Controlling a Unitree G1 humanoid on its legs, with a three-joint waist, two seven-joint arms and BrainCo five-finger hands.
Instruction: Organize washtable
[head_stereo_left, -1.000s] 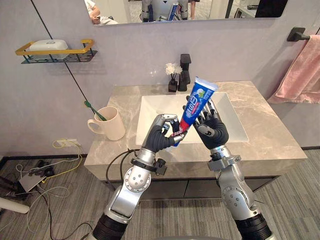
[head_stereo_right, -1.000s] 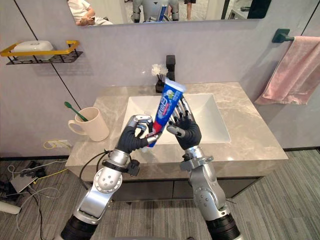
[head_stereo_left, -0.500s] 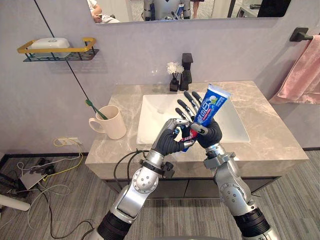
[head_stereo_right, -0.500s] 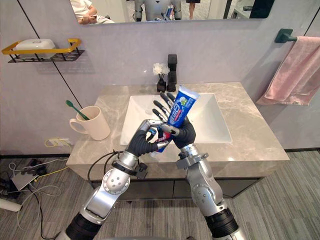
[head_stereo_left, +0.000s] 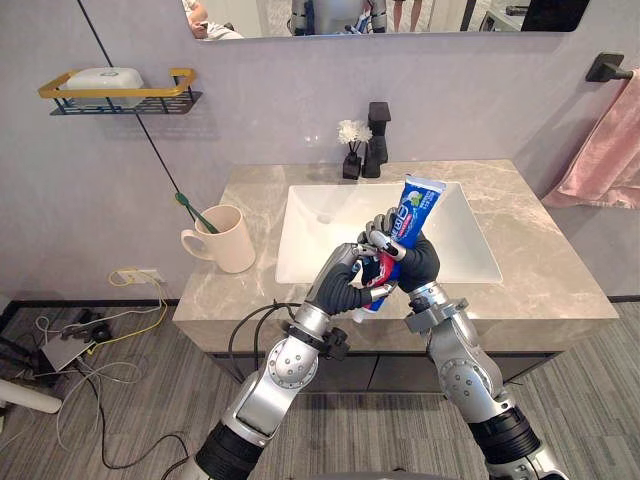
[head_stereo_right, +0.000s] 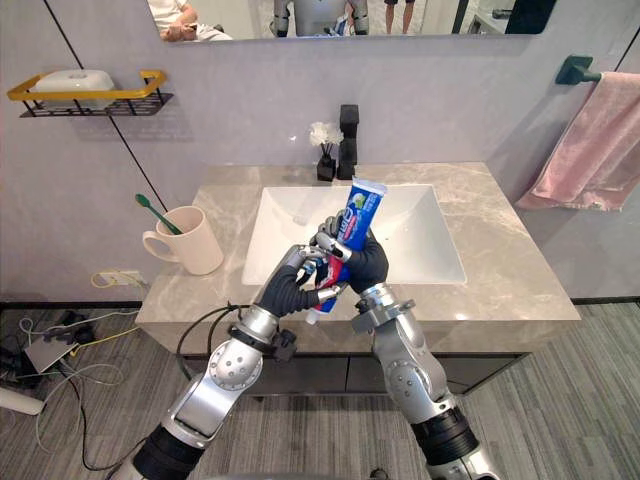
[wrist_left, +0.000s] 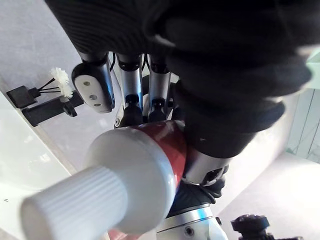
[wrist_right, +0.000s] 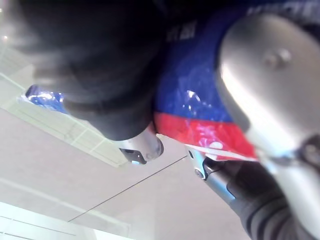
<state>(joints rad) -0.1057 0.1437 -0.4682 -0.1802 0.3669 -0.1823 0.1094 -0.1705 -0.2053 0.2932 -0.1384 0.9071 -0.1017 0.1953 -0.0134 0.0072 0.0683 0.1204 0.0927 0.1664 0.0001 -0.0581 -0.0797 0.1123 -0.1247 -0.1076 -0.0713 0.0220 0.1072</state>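
Marble surface, front edge of the sink: toothpaste tube up in the air, long axis steep, cap end down, crimp tilted back toward the wall. Left hand fingers clamp its cap end, right hand fingers wrap mid-body.

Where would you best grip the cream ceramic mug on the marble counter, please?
I'd wrap a robot hand round the cream ceramic mug from its right side: its body is upright and round, its loop handle juts left and the green toothbrush leans out leftward. The left robot hand and right robot hand clasp the blue toothpaste tube.
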